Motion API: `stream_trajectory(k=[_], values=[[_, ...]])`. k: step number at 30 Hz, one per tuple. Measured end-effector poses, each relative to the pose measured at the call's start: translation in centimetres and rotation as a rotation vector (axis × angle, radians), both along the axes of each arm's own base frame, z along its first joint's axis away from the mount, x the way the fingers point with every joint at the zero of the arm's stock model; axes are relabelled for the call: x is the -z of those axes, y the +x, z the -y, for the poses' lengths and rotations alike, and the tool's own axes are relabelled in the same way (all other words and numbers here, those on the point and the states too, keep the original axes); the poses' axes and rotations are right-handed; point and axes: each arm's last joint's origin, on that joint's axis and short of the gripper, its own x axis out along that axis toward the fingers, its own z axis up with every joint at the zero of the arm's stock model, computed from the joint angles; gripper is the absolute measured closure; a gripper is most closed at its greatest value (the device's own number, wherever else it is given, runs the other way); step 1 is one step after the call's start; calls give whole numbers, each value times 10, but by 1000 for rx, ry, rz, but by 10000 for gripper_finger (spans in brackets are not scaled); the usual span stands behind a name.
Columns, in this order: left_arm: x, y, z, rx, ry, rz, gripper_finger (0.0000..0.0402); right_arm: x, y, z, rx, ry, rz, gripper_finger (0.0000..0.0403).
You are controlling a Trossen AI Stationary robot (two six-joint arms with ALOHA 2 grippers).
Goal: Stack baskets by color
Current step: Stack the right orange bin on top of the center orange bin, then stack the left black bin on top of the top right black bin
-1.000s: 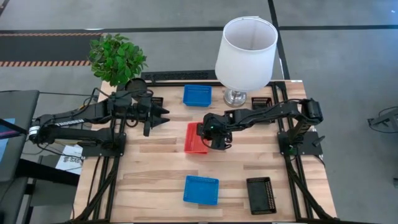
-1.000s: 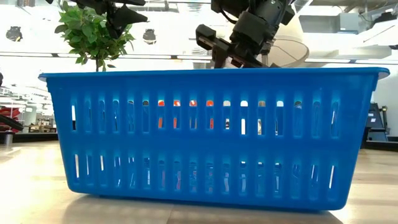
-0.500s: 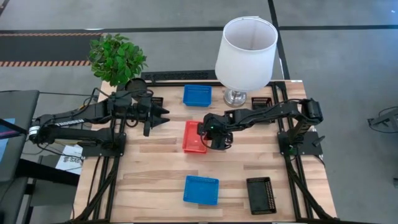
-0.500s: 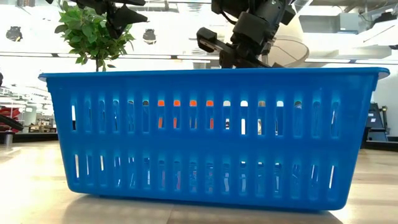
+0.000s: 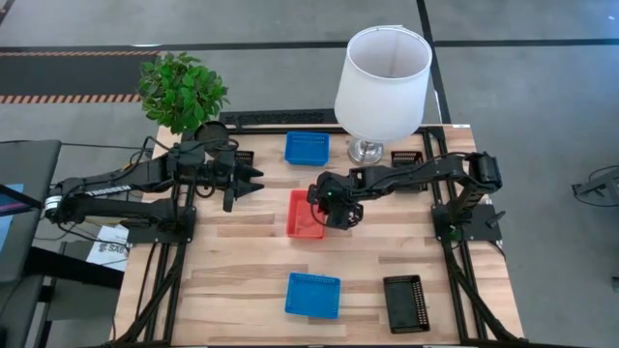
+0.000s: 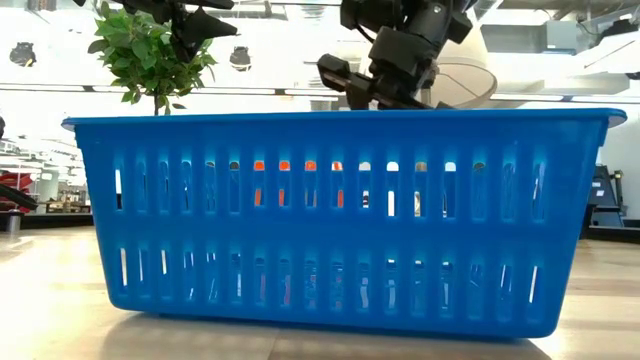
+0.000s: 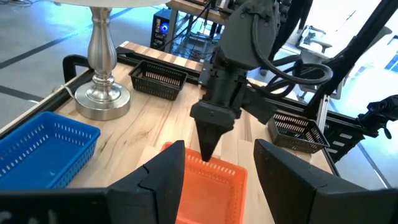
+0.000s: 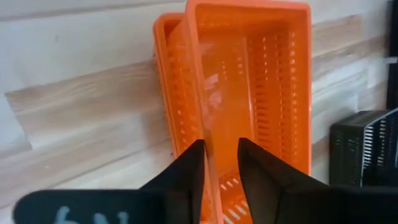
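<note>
Orange baskets [image 8: 249,81] sit offset mid-table, right gripper [image 8: 217,162] straddling the upper one's wall, jaws apart, likely to seat it; left gripper [image 7: 214,180] waits open near the left edge

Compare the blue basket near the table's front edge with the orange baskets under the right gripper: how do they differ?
The front blue basket sits alone and untouched; the orange baskets are nested, one inside another, slightly offset. The blue one's long side runs across the table, the orange ones' front to back. The right gripper straddles the upper orange basket's wall; nothing is at the blue one. Both are shallow slotted rectangular baskets resting upright.
</note>
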Motion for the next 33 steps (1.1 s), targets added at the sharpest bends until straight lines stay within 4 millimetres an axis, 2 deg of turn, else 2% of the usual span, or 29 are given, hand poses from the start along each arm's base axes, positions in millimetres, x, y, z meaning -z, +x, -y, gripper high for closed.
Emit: stream_trajectory(k=[9,17,21,27,29,33], values=[[0,0,0,1,0,-2,223,-10,-4,-7,172,70,17,217],[1,0,0,1,-2,-13,223,-36,-32,-7,475,185,-26,211],[3,-1,0,3,2,-36,223,-53,-56,-8,739,330,-84,223],[13,-5,0,-36,12,-145,223,-69,-92,-11,1316,643,-204,239],[19,-7,0,-36,11,-209,223,-72,-103,-12,1447,686,-263,242],[31,-10,-1,-79,20,-349,223,-73,-120,-19,1636,665,-357,243]])
